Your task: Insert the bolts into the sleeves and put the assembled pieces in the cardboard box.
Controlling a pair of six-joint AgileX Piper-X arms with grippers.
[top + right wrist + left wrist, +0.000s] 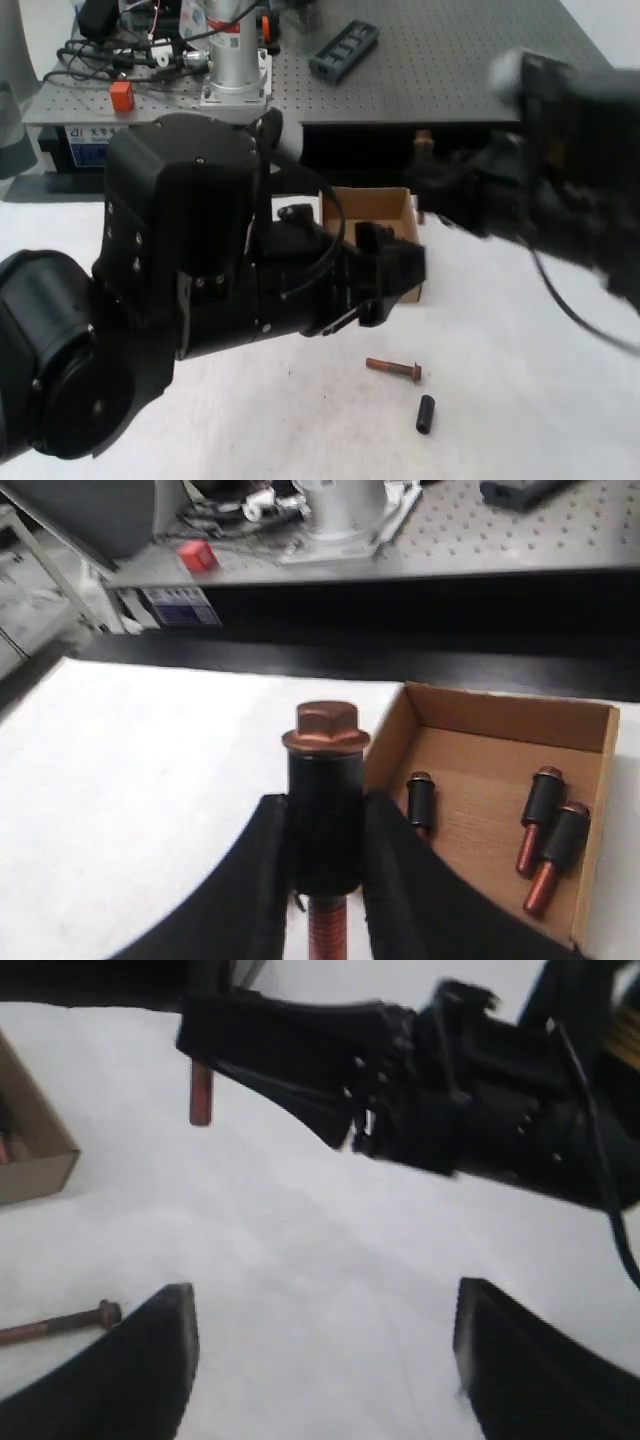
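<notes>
— Entry one, right gripper (325, 865)?
— Fingers (262, 880) clamped on the black sleeve of an assembled piece (325, 800): one finger each side, bolt head above, shank below, beside the cardboard box (500, 708).
— Entry two, left gripper (320, 1360)?
— Fingers (150, 1360) spread wide over the tabletop (250, 420); loose bolt (60, 1322) just beside one finger, loose sleeve (426, 413) near it.
— Box contents?
— Three assembled pieces (545, 815).

I count one cardboard box (500, 712). Four assembled pieces: first piece (420, 802), second piece (541, 802) and third piece (562, 842) in the box, fourth piece (325, 725) outside it. One loose bolt (392, 368) on the white surface. One loose sleeve (425, 414) just beside it, nearer. Two grippers: left gripper (325, 1295), right gripper (325, 802).
</notes>
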